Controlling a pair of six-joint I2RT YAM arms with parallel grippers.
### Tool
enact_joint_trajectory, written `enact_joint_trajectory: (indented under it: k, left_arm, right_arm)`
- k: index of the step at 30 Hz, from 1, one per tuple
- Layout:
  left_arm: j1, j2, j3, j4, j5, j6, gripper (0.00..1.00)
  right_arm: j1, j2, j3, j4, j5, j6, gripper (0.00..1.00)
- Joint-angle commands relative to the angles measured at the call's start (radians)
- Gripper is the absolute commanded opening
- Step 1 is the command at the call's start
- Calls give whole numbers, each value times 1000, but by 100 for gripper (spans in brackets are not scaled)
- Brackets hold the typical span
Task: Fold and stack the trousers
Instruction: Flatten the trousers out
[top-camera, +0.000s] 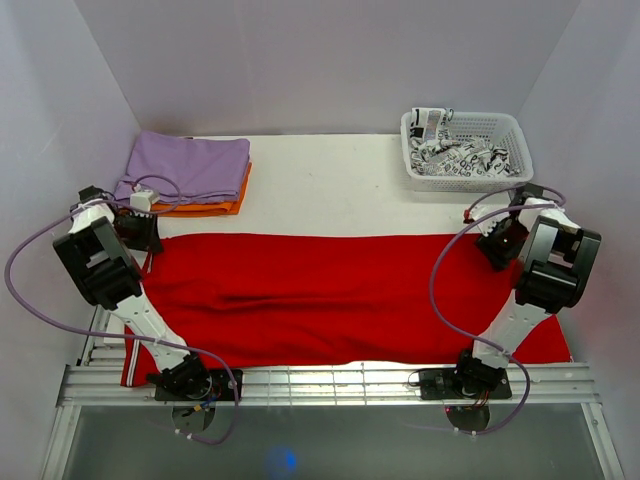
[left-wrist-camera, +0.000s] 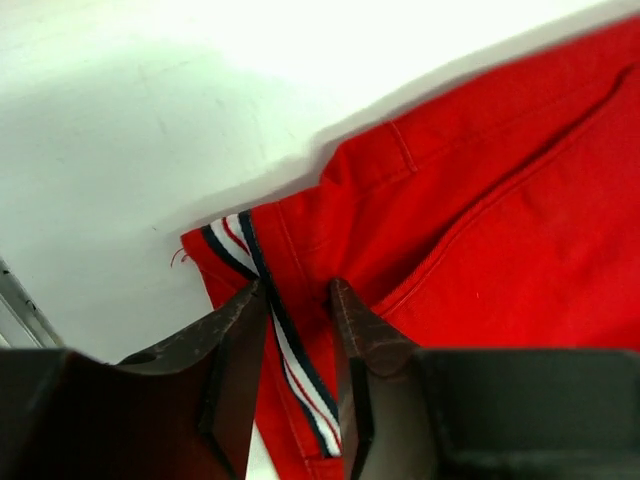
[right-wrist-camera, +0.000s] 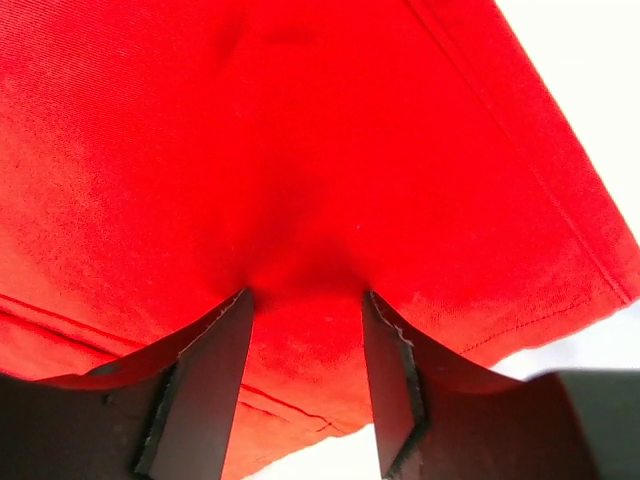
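Lying spread flat across the table, the trousers (top-camera: 330, 300), barely started, every fold and the stacking left. Opening the left gripper at the striped waistband corner, jaws narrowly parted; parting the right gripper (right-wrist-camera: 305, 300) fingers over the hem end.

Robotics laboratory test cell: plain white walls (top-camera: 300, 60) enclose a white worktop (top-camera: 330, 185), with two cabled arms (left (top-camera: 105, 265), right (top-camera: 545, 270)) bolted to a metal rail (top-camera: 330, 382).
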Motion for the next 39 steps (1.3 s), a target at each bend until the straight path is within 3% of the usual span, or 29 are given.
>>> enact_joint_trajectory:
  k: [1,5,6,7,11,21,29,33,34,39]
  left_arm:
    - [6,-82,100,-221,69,212,43]
    - [5,-93,210,-290,157,347,56]
    - [5,-83,227,-311,196,399,60]
    - [5,-75,256,-334,212,503,61]
    - [-4,-14,331,-411,249,659,67]
    - [-79,171,468,-503,251,806,63]
    - [-147,250,404,-526,140,867,63]
    - [-150,261,352,-469,48,867,55]
    - [-150,260,340,-445,36,858,45]
    - [-139,229,244,-357,-108,939,26]
  right_arm:
    - [-39,8,3,-139,11,-155,55]
    - [-40,-8,182,-262,-114,-195,71]
    - [-39,-3,257,-294,-134,-207,79]
    - [-39,2,291,-307,-163,-213,84]
    - [-39,51,419,-332,-186,-280,98]
    - [-37,262,621,-430,-222,-436,98]
    - [-33,318,681,-428,-225,-509,96]
    - [-33,322,687,-440,-212,-548,96]
    - [-31,321,681,-442,-205,-555,96]
    - [-14,318,651,-436,-189,-578,95]
